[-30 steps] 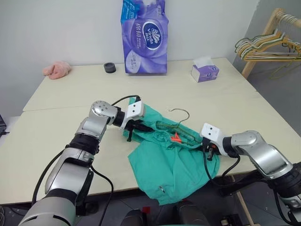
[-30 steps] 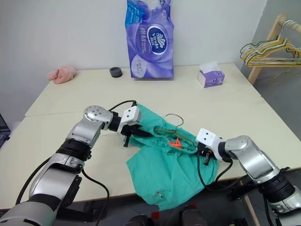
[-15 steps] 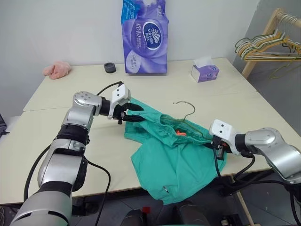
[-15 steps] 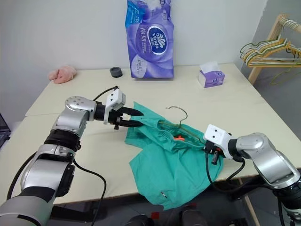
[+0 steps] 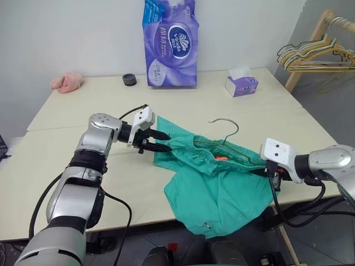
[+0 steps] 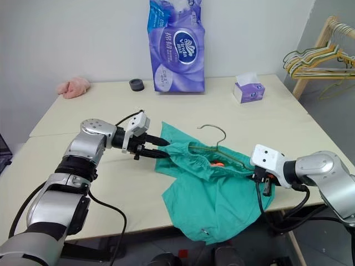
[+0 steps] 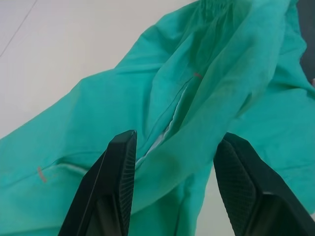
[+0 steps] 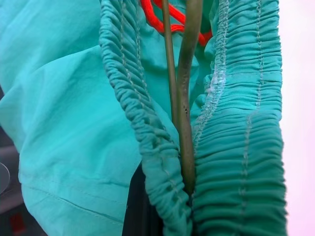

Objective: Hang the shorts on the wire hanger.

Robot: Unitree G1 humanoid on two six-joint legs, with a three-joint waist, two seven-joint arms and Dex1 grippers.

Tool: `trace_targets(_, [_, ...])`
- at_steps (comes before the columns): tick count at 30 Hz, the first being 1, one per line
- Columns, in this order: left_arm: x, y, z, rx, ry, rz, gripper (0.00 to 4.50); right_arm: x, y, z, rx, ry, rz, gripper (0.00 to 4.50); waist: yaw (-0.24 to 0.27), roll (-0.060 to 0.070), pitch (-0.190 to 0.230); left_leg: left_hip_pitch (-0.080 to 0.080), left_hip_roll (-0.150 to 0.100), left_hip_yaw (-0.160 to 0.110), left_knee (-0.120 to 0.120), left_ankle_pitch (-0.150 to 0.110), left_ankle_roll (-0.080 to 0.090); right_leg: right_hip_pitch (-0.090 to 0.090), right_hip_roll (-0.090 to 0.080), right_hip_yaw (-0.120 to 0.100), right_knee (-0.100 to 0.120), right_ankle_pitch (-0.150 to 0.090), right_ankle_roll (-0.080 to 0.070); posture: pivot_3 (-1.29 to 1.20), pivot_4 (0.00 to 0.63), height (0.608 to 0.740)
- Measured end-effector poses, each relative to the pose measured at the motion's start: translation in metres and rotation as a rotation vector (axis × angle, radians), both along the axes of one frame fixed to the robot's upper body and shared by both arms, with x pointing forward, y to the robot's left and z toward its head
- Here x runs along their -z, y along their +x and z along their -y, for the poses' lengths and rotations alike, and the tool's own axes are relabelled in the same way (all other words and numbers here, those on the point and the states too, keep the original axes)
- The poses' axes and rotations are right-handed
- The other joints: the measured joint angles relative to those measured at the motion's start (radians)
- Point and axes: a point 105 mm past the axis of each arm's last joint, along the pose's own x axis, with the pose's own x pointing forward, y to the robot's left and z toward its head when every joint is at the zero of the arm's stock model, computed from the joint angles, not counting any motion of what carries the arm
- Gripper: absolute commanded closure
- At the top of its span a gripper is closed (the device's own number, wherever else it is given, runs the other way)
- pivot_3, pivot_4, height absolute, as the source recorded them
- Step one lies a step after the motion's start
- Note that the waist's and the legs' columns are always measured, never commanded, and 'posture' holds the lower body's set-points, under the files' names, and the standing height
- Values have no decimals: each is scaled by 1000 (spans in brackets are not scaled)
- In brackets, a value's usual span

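Right wrist view: shorts (image 8: 74, 98) hide pincer fingers.

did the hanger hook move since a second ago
Yes. The hanger hook has shifted toward the robot's right and a little farther back, judged against the tissue box.

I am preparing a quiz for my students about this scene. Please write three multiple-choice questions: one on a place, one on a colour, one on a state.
1. Where is the tissue box?
A. on the table's far right part
B. on the floor
C. on the rack

2. What colour are the shorts?
A. pink
B. teal green
C. purple

3. How is the left end effector?
A. shut on the hanger
B. open, with shorts fabric between its fingers
C. holding the tissue box

Answers: 1 A, it stands on the table near the far right corner. 2 B, the cloth is teal green. 3 B, the left wrist view shows both fingers apart around fabric.
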Motion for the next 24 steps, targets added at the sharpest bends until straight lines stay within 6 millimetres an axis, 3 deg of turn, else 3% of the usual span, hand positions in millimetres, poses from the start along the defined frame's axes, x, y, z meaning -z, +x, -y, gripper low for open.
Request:
trace_targets(3, [8, -1, -3, -16, 19, 16, 2062, -2, -7, 15, 5, -51, -34, 4500, 1, 1, 0, 0, 0, 0, 0, 0, 0, 0, -1, 0, 0, 0, 0, -220, 48, 740])
trace_targets(6, [15, 1, -6, -44, 41, 43, 2062, -18, -9, 30, 5, -103, -29, 4500, 1, 0, 0, 0, 0, 0, 0, 0, 0, 0, -1, 0, 0, 0, 0, -221, 49, 740])
trace_targets(12, [13, 5, 5, -61, 4, 58, 2062, -30, -8, 42, 15, -105, -63, 4500, 1, 0, 0, 0, 0, 1, 0, 0, 0, 0, -1, 0, 0, 0, 1, -224, 57, 740])
trace_targets(17, [-6, 2, 19, -40, -72, 49, 2062, -20, -4, 35, 120, 50, -87, 4500, 0, 0, 0, 0, 0, 0, 0, 0, 0, 0, -1, 0, 0, 0, -1, -238, 71, 740])
trace_targets(24, [-42, -13, 51, 33, -198, 71, 2062, -5, -17, 50, 443, 230, -109, 4500, 2, 0, 1, 0, 0, 0, 1, -1, 0, 1, -1, 1, 1, 0, 1, -282, 105, 740])
